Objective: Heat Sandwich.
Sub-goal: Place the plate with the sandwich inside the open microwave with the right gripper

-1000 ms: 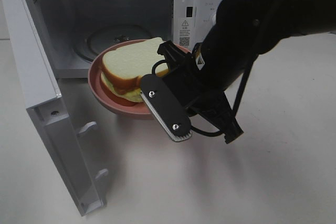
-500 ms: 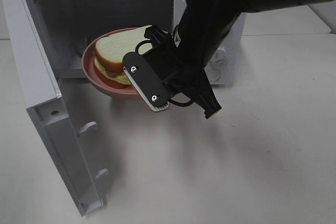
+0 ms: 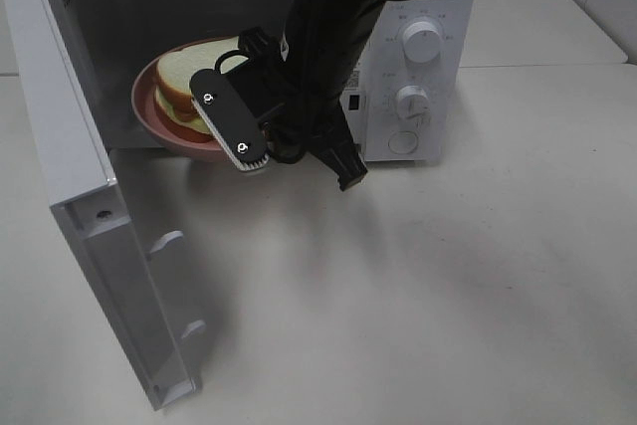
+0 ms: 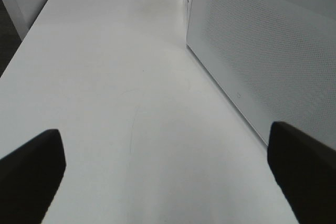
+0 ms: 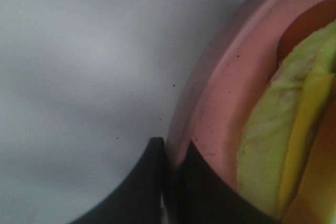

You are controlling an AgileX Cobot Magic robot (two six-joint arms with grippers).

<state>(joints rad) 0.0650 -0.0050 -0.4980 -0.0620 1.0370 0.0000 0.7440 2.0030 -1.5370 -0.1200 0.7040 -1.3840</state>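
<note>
Sandwich [image 3: 182, 87] is seen on pink plate [image 3: 149, 118], at the mouth of the open microwave [image 3: 423, 7], partly inside the cavity. The plate rim is pinched between the closed-down fingers of the right gripper [image 5: 176, 182]. The left gripper [image 4: 165, 182] is spread wide and empty (parked beside the oven's outer wall). Progress is judged roughly half: the plate is not yet set down and released, the door [image 3: 90, 206] not yet shut, the dials not yet set.

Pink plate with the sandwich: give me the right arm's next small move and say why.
Probably slide the pink plate deeper into the microwave before lowering it. The right gripper is clamped on its rim, and the plate with the sandwich is only at the cavity's mouth, its near edge about level with the front; releasing here might block the door.
</note>
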